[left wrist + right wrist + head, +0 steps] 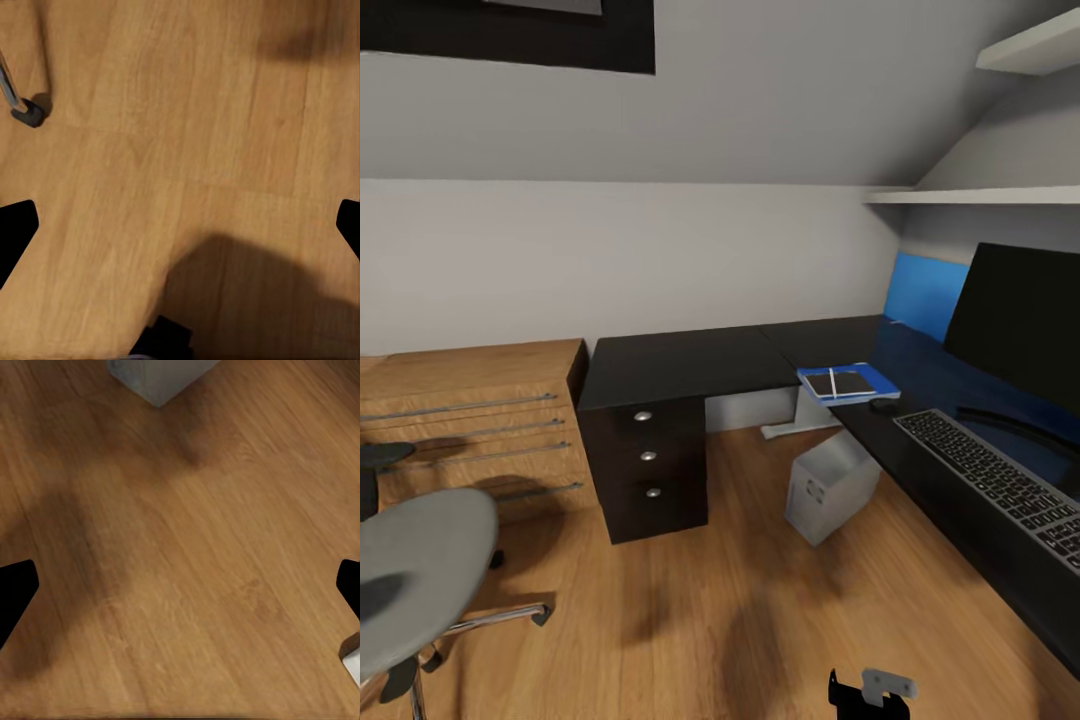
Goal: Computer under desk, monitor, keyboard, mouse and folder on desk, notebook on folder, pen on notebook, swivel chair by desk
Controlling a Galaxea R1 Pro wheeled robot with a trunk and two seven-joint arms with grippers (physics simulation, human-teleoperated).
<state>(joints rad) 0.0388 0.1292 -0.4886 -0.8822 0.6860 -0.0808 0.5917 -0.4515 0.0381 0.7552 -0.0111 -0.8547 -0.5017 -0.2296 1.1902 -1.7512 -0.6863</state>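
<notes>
The black desk [680,365] runs along the wall and down the right side. On it stand the monitor [1020,320], the keyboard [1000,480] in front of it, and the mouse [883,405] just beyond the keyboard. Beside the mouse lies the blue folder [872,380], with the grey notebook [845,383] and the pen [832,382] on top. The computer [830,485] stands on the floor under the desk. The swivel chair [415,570] is at the near left, apart from the desk. My left gripper [180,232] and right gripper [180,592] both hang open over bare floor, holding nothing.
A light-wood dresser [470,420] stands left of the desk's drawers [648,455]. Wall shelves [980,195] hang above the monitor. A chair caster [28,114] lies near my left gripper, and a corner of the computer [157,375] near my right. Wood floor [710,600] spreads between chair and desk.
</notes>
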